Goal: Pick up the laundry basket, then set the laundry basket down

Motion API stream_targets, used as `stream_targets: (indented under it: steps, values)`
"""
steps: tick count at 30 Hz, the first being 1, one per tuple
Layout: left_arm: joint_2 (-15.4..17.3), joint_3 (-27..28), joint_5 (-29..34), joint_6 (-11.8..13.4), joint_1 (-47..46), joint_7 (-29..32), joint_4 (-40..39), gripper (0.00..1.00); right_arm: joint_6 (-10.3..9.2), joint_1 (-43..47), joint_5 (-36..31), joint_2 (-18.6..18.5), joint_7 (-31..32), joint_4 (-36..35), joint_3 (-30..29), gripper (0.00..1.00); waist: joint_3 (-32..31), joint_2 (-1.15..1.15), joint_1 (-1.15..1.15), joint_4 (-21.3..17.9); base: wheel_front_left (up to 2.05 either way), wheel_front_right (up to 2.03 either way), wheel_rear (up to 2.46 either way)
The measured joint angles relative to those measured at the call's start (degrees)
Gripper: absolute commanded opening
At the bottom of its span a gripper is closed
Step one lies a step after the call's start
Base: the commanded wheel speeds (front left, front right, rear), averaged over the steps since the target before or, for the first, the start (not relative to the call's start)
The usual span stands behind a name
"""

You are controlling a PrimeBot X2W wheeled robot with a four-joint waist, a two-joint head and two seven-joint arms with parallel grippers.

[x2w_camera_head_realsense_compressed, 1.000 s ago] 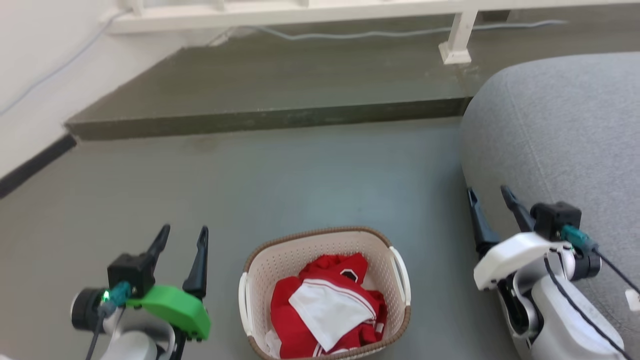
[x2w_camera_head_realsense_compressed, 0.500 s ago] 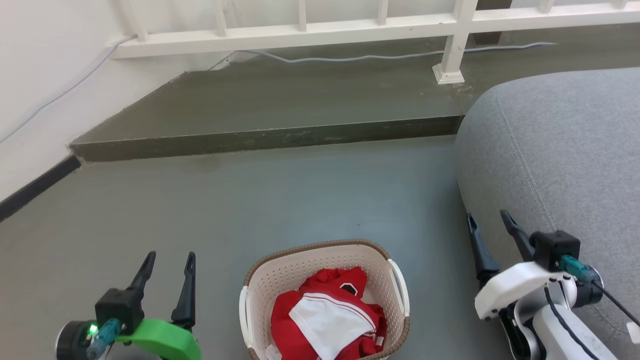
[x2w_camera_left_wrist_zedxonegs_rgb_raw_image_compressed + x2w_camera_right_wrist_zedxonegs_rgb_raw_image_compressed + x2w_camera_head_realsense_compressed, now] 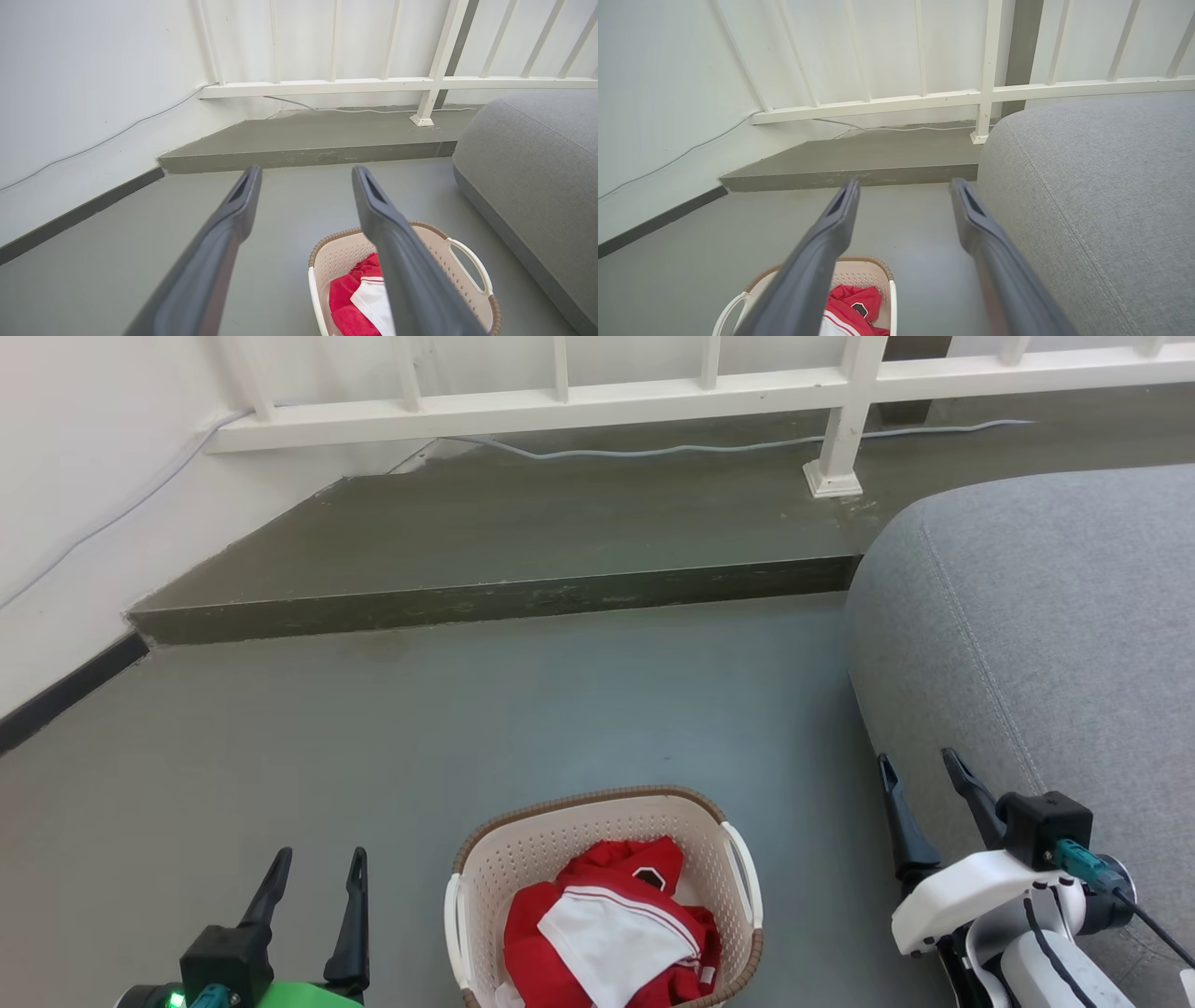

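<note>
The cream perforated plastic laundry basket (image 3: 523, 847), red-and-white clothing (image 3: 607, 933) inside, sits on the floor (image 3: 560, 709) between the left gripper (image 3: 317, 851) and right gripper (image 3: 918, 758), apart from both; both stand spread and empty. The right gripper, hard by the grey fabric sofa (image 3: 1027, 616), could snag it reaching inward.

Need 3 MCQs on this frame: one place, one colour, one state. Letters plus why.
1. The laundry basket stands: A) on a table B) on the floor C) on a shelf
2. The clothing inside is: A) blue B) red and white C) black
3. The left gripper and right gripper are: A) both open, empty B) both shut on handles C) one open, one shut
1 B: its base rests on grey floor. 2 B: red fabric, white panel. 3 A: jaws apart, clear of the basket.
</note>
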Motion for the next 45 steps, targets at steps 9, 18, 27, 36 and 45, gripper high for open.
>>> stream_targets:
  steps: [9,18,27,36,45]
  values:
    - [-1.1,1.9,1.3,0.0,1.9,0.0,-1.8,1.00,-0.48,1.3,-0.5,0.0,0.0,-1.6,-0.3,1.00,0.0,0.00,0.00,-0.3,0.00,0.00,0.00]
    - [-2.0,3.3,3.6,0.0,3.3,1.0,-3.2,1.00,-0.51,2.2,-0.7,0.0,0.0,-2.2,-0.8,1.00,0.2,0.00,0.00,-0.5,0.00,0.00,0.00]
    - [-3.3,3.9,4.4,0.0,4.2,2.1,-4.6,0.00,-0.51,2.6,-0.9,-0.2,0.0,-3.0,-0.9,0.00,0.3,0.00,0.00,-0.5,0.00,0.00,0.00]
    - [-4.8,3.0,2.7,-0.6,4.6,2.1,-2.4,0.00,0.10,4.7,0.9,1.4,0.2,-0.9,-1.1,0.00,0.3,0.00,0.00,-0.4,0.00,0.00,0.00]
    - [-5.2,3.5,-4.6,-1.2,5.3,2.6,-2.8,0.00,1.10,4.7,8.0,2.0,1.5,-1.5,-2.5,0.00,0.3,0.00,0.00,0.1,0.00,0.00,0.00]
